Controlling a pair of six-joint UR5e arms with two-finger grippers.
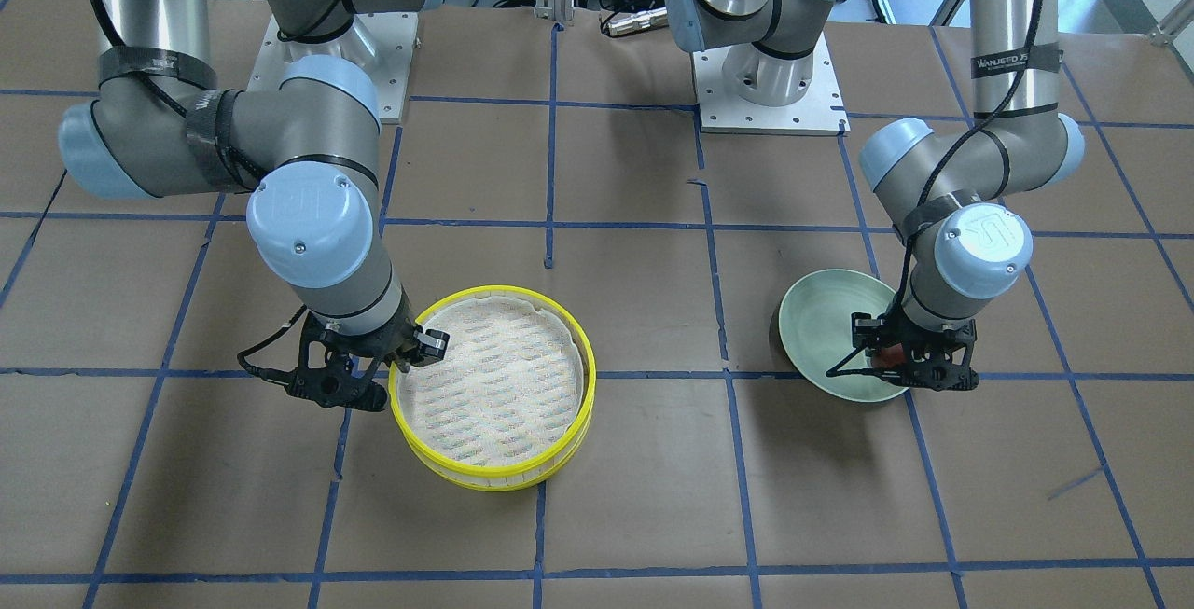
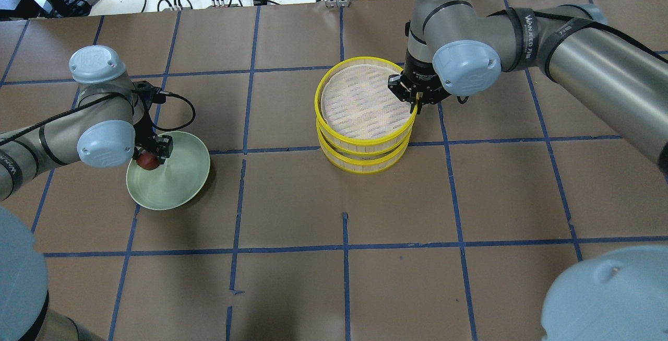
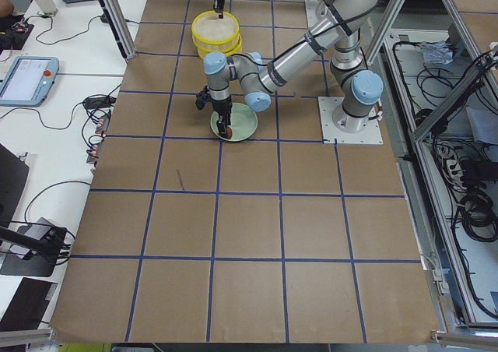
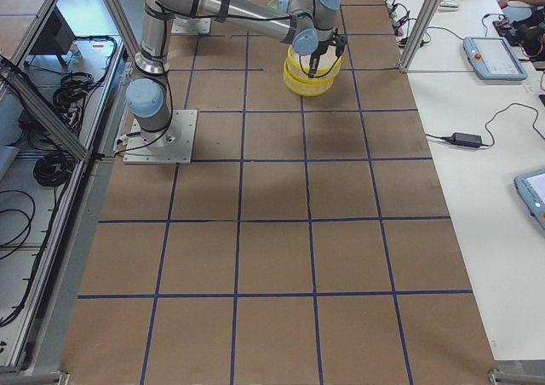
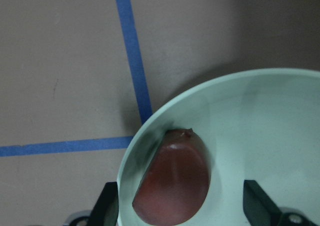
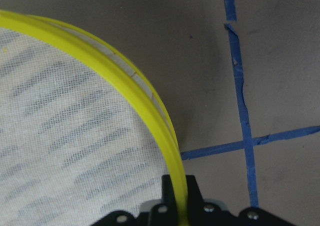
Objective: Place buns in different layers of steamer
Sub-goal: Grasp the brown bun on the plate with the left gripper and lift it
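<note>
Dark reddish-brown, the oval bun (image 5: 172, 186) lies between the fingers (image 5: 257, 201) of the left gripper (image 2: 155, 149), which stand wide apart and do not squeeze it. The bun rests near the rim of the pale green plate (image 2: 177, 189). The right gripper (image 2: 415, 102) pinches the yellow rim of the upper steamer tray (image 2: 334, 121), which is stacked on the lower tray (image 2: 365, 167) on the brown table (image 2: 292, 200).

Top steamer layer (image 2: 360, 103) stacked on lower steamer layer (image 2: 365, 166), mid-table, toward robot's right. Right gripper (image 2: 416, 105) at top layer's rim, rim pinched between its fingers. Plate (image 2: 177, 179) well apart, on robot's left. Oval bun (image 2: 147, 161) in plate near rim, between spread fingers of left gripper (image 5: 182, 206)
</note>
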